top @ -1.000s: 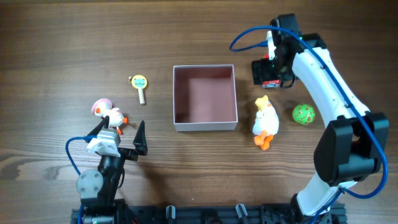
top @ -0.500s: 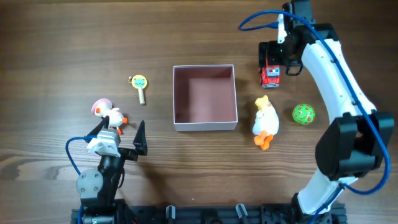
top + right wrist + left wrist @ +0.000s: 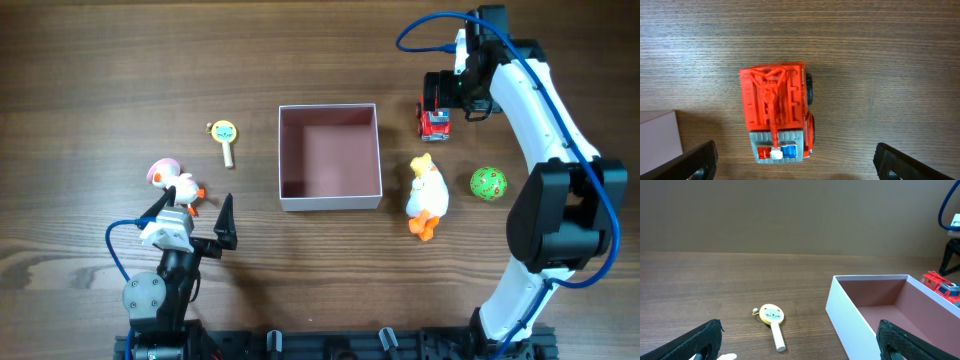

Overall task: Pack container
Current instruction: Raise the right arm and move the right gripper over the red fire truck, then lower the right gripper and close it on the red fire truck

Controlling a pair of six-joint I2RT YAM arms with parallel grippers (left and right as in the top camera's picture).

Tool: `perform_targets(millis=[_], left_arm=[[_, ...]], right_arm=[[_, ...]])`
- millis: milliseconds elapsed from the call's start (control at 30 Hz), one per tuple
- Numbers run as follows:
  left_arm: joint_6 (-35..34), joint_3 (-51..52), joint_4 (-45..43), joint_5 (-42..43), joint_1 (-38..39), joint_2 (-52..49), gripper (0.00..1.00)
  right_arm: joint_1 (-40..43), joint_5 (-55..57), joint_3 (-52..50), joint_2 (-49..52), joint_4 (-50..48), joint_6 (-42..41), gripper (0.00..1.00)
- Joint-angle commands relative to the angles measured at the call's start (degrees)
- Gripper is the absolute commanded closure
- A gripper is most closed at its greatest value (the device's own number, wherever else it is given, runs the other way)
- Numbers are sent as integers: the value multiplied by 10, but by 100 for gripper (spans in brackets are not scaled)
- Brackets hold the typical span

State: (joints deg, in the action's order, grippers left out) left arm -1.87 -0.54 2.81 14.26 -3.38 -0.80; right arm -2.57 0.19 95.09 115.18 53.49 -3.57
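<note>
A white-walled, pink-lined container (image 3: pixel 330 203) sits ahead and to the right of the left gripper (image 3: pixel 799 342), its jaws wide apart, holding nothing. The right gripper (image 3: pixel 796 161), jaws equally spread, hangs over a red fire truck (image 3: pixel 775 107), the container's corner beside one finger.

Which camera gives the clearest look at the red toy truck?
Right wrist: the red toy truck fills the centre, seen from straight above. Overhead shows it small, right of the container. Left wrist catches only part, at the frame's right edge.
</note>
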Motion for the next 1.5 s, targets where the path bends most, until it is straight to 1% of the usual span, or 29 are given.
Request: perform_targets(millis=[0,167,233,300,400,500,800,933,1300,1467], left_arm=[[-3,2,3,-2,3,4,0],[-3,2,3,-2,3,4,0],[-3,2,3,-2,3,4,0],[-3,2,3,-2,3,4,0],[-3,2,3,-2,3,4,0],[-3,2,3,-2,3,4,0],[-3,2,3,-2,3,4,0],[-3,2,3,-2,3,4,0],[-3,2,3,-2,3,4,0],[-3,2,3,-2,3,4,0]], right_arm=[[-2,-42,10,1,-9,4,0],[-3,-63,10,1,-56,9,0],[-9,-58,10,2,-76,30,0],[-15,-33,10,5,-85,36,0],[-32,33,10,17,-77,37,0],[-47,57,10,29,-60,47,0],[-54,58,10,51,-61,48,0],[-52,60,10,57,-66,32,0],[-38,58,10,73,-65,19,0],[-26,25,10,75,-60,19,0]])
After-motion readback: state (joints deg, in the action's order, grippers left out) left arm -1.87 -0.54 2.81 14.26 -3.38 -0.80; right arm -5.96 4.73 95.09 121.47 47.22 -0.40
